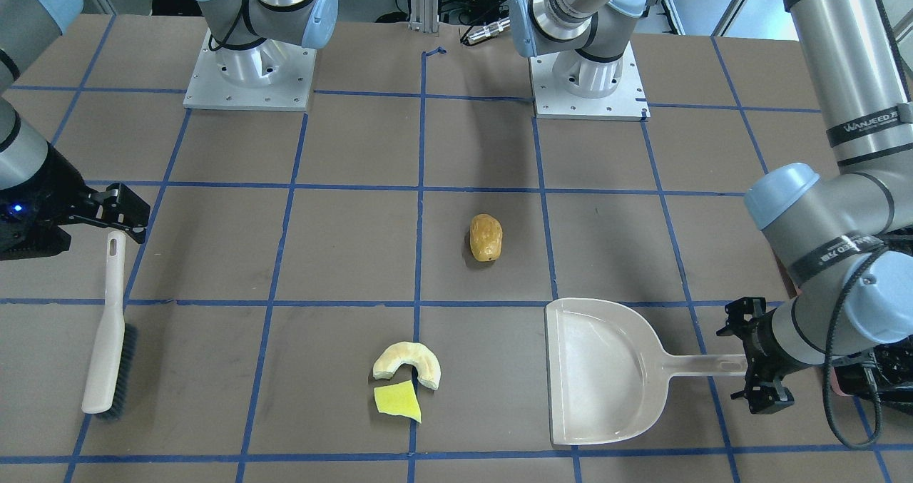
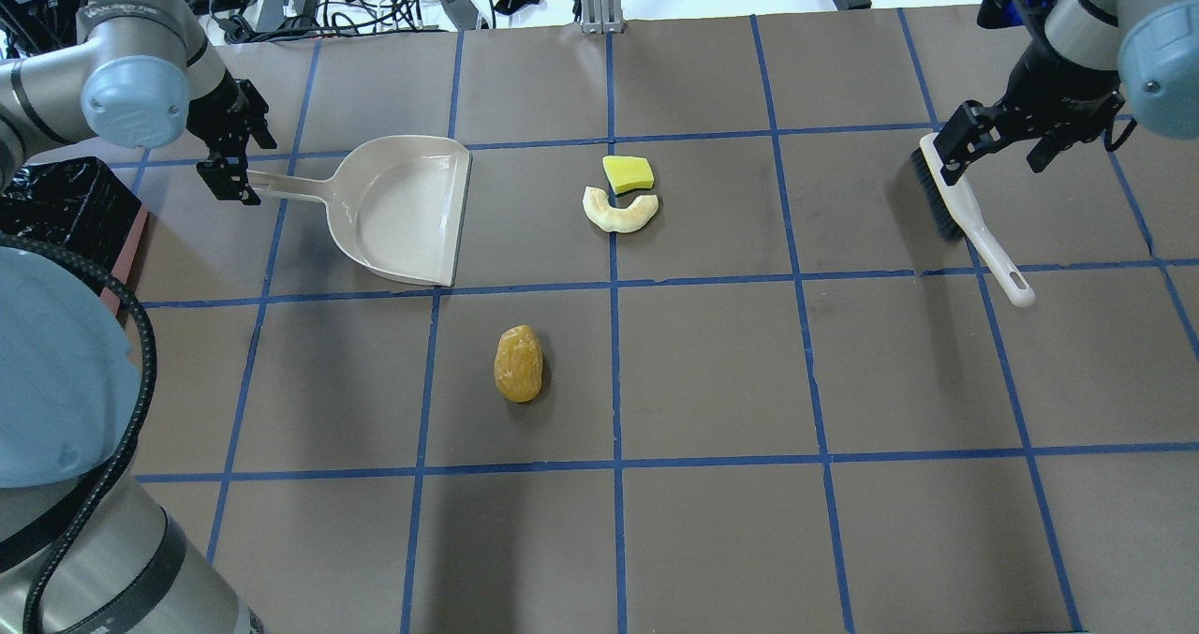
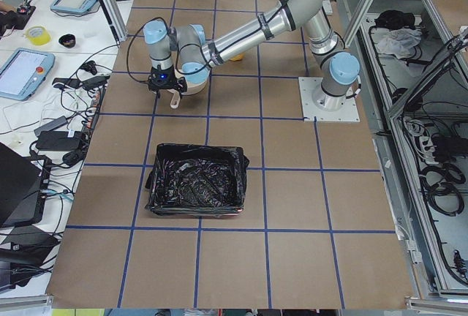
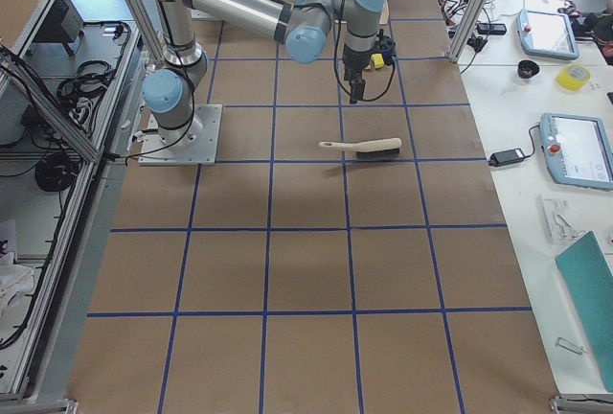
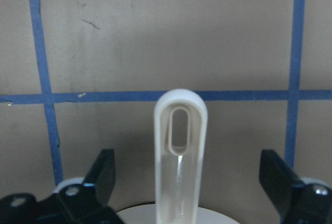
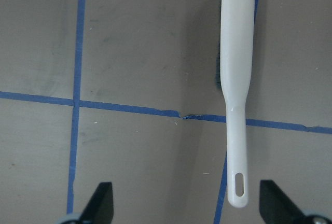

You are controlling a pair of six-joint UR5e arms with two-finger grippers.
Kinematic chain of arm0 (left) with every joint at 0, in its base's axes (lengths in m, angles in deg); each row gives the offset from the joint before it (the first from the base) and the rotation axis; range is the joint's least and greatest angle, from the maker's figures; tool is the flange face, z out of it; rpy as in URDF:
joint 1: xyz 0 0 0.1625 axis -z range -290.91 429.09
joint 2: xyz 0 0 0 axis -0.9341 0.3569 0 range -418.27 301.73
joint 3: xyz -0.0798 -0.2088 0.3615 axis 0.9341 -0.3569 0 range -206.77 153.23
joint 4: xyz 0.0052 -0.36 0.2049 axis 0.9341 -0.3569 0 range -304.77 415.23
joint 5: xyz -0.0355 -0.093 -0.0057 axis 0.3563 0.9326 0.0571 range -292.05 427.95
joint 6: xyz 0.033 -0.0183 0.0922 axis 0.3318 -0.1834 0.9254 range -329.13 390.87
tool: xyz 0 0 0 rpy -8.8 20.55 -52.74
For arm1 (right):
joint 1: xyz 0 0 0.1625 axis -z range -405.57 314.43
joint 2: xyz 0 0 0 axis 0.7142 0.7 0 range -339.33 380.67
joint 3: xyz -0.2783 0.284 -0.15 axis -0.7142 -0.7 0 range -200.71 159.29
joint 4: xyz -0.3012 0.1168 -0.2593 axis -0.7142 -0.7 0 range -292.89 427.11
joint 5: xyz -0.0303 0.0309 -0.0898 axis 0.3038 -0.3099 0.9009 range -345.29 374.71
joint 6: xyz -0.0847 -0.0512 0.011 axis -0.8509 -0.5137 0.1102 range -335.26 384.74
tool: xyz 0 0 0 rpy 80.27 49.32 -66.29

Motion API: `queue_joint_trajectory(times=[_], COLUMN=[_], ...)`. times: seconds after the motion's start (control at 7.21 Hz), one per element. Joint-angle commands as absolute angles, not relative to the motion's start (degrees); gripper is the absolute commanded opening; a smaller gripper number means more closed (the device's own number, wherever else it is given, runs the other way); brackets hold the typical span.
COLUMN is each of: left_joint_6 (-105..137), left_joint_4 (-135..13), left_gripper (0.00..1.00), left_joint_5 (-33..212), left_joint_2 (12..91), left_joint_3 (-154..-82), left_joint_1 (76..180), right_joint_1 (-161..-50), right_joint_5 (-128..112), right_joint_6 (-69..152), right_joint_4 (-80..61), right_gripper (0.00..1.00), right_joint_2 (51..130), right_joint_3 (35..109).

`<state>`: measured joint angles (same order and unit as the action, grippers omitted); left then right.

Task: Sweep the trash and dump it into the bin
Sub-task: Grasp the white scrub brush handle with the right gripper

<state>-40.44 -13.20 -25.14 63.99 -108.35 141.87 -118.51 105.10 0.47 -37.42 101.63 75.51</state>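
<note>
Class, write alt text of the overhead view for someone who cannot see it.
Three trash bits (orange-brown lump, cream crescent, yellow scrap) lie on a brown table. The open left claw straddles the handle of a beige dustpan; the open right claw is over a hand brush.

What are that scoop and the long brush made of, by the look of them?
The dustpan looks like smooth beige moulded plastic, with glints along its walls. The brush handle seems the same plastic; its dark bristles' fibre I cannot tell.
</note>
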Motion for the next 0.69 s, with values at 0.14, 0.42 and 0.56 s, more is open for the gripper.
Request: queue_joint_trajectory(times=[0.14, 0.42, 0.56], left_joint_6=[-36.1, -33.6, -33.5], left_joint_4=[-16.9, -10.6, -6.3], left_gripper=[1.00, 1.00, 1.00], left_joint_5=[-23.5, -21.6, -19.4], left_joint_2=[63.0, 64.2, 64.9], left_joint_3=[-108.6, -108.3, -108.6], left_joint_1=[140.1, 140.0, 140.0], right_joint_1=[-114.1, -114.0, -113.9], right_joint_5=[106.3, 108.0, 108.3], right_joint_6=[-4.4, -8.1, -8.9], right_joint_4=[-47.3, -54.3, -54.4], right_gripper=[0.92, 0.98, 0.98], right_joint_2=[100.3, 99.1, 99.0], right_joint_3=[84.3, 87.6, 87.7])
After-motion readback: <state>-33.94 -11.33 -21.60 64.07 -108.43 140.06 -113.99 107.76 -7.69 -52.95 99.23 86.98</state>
